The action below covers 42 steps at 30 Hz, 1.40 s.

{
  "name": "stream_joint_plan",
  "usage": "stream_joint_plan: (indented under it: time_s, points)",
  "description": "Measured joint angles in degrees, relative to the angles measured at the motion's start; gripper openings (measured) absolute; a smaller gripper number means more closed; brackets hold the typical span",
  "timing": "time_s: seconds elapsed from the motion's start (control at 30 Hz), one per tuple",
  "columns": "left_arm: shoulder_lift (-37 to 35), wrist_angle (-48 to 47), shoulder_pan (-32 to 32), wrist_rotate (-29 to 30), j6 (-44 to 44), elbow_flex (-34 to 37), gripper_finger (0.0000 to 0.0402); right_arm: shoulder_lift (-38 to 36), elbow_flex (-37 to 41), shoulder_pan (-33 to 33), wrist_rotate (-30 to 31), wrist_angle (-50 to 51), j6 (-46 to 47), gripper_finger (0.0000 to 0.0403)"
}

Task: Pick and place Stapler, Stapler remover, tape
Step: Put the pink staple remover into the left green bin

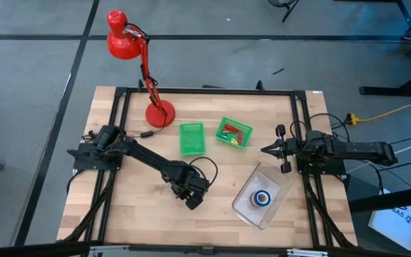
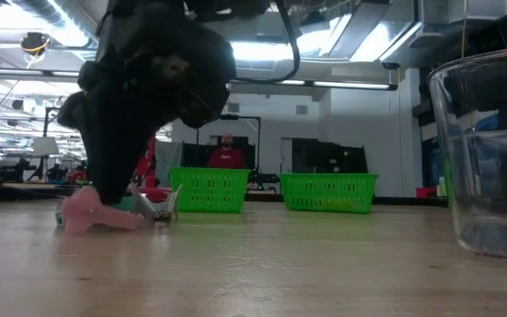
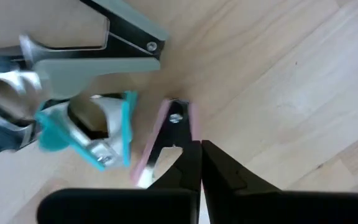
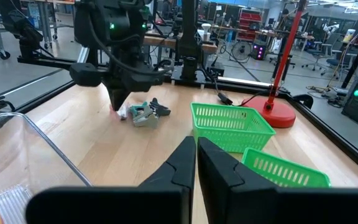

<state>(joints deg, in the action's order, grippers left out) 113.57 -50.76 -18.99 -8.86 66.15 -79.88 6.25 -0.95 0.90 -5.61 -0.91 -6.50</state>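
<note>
**Left gripper shut just above the pink staple remover**

Wooden table from above: left gripper down near the front, tape sitting in the clear container. Low view: pink staple remover flat on the wood. Left wrist: fingers pinched shut above it, teal staple remover just beside. Right wrist: right gripper closed, empty.

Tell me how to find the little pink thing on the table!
Find the red lamp, then follow the left arm down to its gripper near the table's front. The pink staple remover lies there under the shut fingers, beside a teal one and a grey one.
</note>
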Motion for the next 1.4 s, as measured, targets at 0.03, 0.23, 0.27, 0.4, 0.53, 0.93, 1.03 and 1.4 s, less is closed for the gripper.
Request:
stream_joint_plan:
  time_s: [0.03, 0.23, 0.27, 0.4, 0.53, 0.93, 1.03, 1.4]
  points:
    - [-0.4, -0.3, 0.0, 0.2, 0.0, 0.0, 0.0002, 0.0, 0.0, 0.0, 0.0, 0.0, 0.0, 0.0021]
    - [-1.1, -0.6, 0.0, 0.7, -3.3, 0.0, 0.0002, 0.0, 0.0, 0.0, 0.0, 0.0, 0.0, 0.0021]
    - [-1.1, -0.3, 0.0, 0.7, -3.8, 0.0, 0.0002, 0.0, 0.0, 0.0, 0.0, 0.0, 0.0, 0.0021]
    - [-1.5, 1.3, -0.4, 0.7, -4.9, 0.0, 0.0003, 0.0, 0.0, 0.0, 0.0, 0.0, 0.0, 0.0021]
    - [-3.6, 1.2, -1.3, 2.8, -4.7, -0.1, 0.0005, 0.0, 0.0, 0.0, 0.0, 0.0, 0.0, 0.0021]
    - [-5.8, -2.1, -3.2, 3.1, -2.4, -0.2, 0.0109, 0.0, 0.0, 0.0, 0.0, 0.0, 0.0, 0.0021]
    - [-5.7, -2.3, -3.2, 3.1, -2.4, -0.2, 0.0133, 0.0, 0.0, 0.0, 0.0, 0.0, 0.0, 0.0021]
    - [-3.3, -1.1, -4.0, 2.9, -1.4, -0.2, 0.0143, 0.0, 0.0, 0.0, 0.0, 0.0, 0.0, 0.0021]
